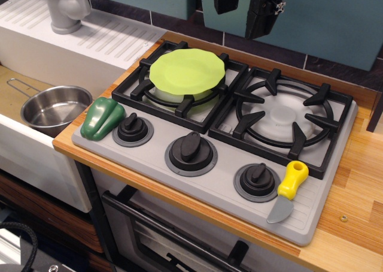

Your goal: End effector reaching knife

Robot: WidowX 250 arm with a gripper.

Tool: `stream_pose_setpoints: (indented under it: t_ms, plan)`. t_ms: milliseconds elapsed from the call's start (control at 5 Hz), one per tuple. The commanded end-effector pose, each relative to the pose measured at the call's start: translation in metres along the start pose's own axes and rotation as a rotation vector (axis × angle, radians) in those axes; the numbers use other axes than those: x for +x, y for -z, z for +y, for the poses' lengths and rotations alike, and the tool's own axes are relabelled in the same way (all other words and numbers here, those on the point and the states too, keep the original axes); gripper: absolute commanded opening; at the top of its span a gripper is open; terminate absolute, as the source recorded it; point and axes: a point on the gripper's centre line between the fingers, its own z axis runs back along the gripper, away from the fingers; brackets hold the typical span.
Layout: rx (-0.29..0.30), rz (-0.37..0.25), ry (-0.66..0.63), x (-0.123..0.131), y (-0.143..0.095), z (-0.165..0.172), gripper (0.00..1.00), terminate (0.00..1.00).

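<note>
- Writing: no legible brand or label.
- Claw at top edge, cropped; finger spacing cannot be told.
- Green plate on burner, below-left of claw; green pepper and steel pot farther left.
- Knife far below claw, beside right knob; long axis near-vertical, blade toward stove's front edge, yellow handle toward the grate.

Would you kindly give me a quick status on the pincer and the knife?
Pincer high at the top edge, far from the stove; open or shut unclear. Knife flat on the stove's front right corner, beside the right knob. Nothing covers it.
</note>
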Motion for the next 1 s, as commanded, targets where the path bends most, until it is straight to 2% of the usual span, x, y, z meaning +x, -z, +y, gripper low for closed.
stream_pose_setpoints:
  t_ms: [0,200,400,600,800]
  plan:
    - [0.0,0.0,0.0,0.0,0.0,0.0,1.0,0.0]
    - [0.024,0.0,-0.023,-0.006,-0.001,-0.019,1.0,0.0]
    - [0.076,-0.004,-0.072,-0.003,-0.002,-0.038,1.0,0.0]
    - [0.119,0.018,-0.096,-0.005,0.0,-0.057,1.0,0.0]
    - [0.135,0.002,-0.105,-0.008,0.011,-0.073,1.0,0.0]
